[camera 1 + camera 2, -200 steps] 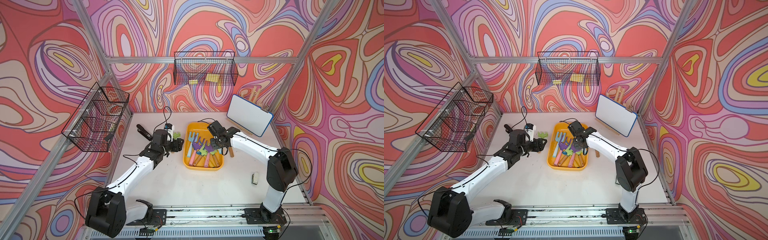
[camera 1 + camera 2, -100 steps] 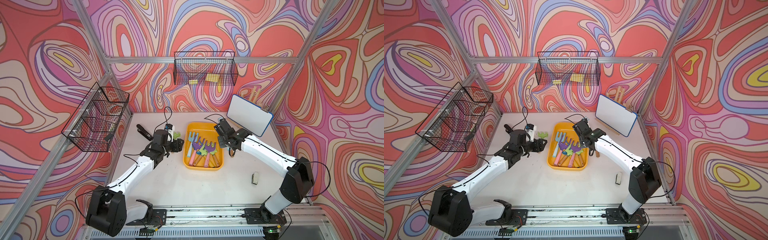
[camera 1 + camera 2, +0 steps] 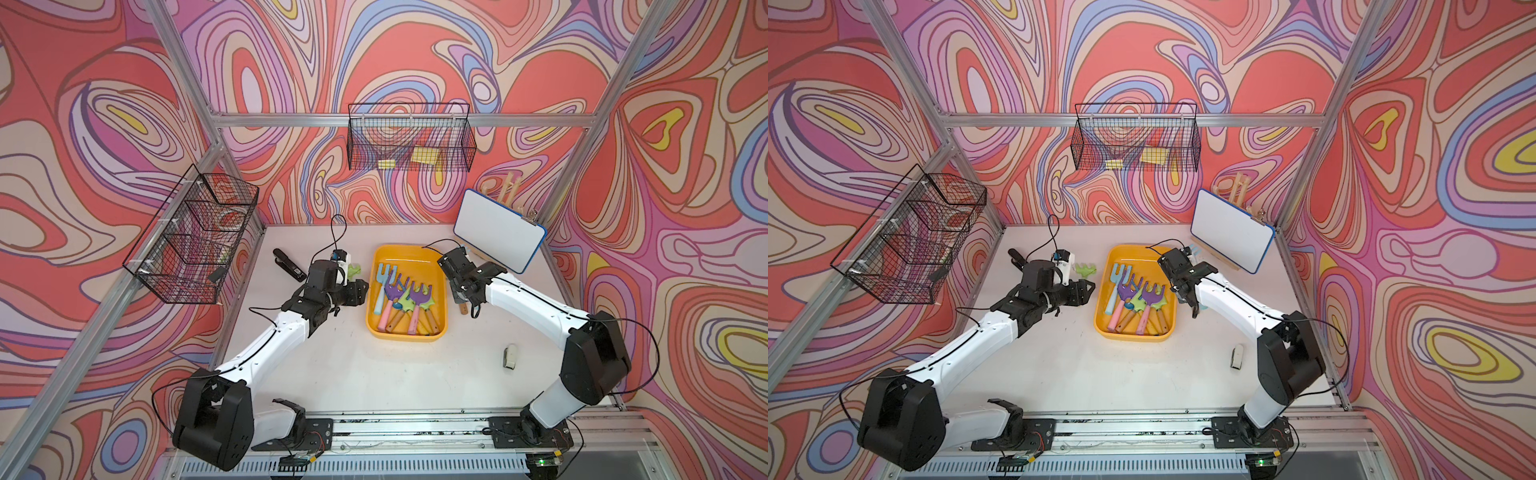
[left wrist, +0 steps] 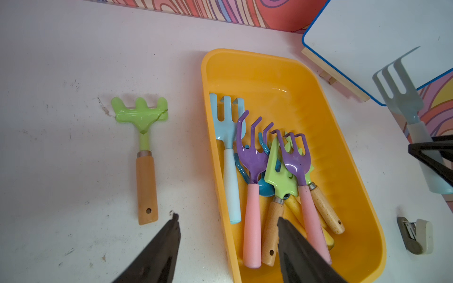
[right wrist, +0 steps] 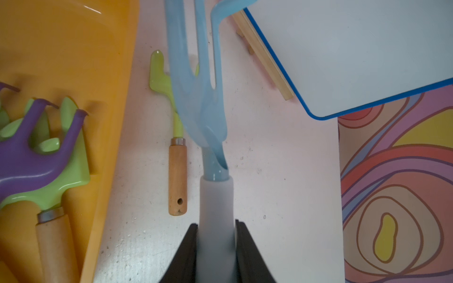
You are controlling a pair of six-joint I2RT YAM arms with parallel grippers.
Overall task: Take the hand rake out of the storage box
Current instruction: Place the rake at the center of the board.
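Note:
The yellow-orange storage box (image 3: 415, 259) (image 3: 1136, 254) sits mid-table with several hand rakes (image 3: 405, 299) in it: purple ones with pink handles, a light blue one and green ones. My right gripper (image 5: 215, 225) (image 3: 463, 297) is shut on the pale handle of a light blue hand rake (image 5: 196, 98) (image 4: 402, 93). It holds that rake above the table just right of the box, tines toward the back wall. My left gripper (image 4: 227, 217) (image 3: 363, 286) is open at the box's left rim, with nothing between its fingers.
A green rake (image 4: 144, 147) lies on the table left of the box. Another one (image 5: 177, 176) lies on the right, under the held rake. A whiteboard (image 3: 498, 230) leans at the back right. There is a black stapler (image 3: 289, 266), a small white stapler (image 3: 510, 357) and wire baskets (image 3: 409, 141) (image 3: 195, 237).
My right gripper has carried the light blue rake from over the box rightward, past its right rim. The left arm has stayed where it was.

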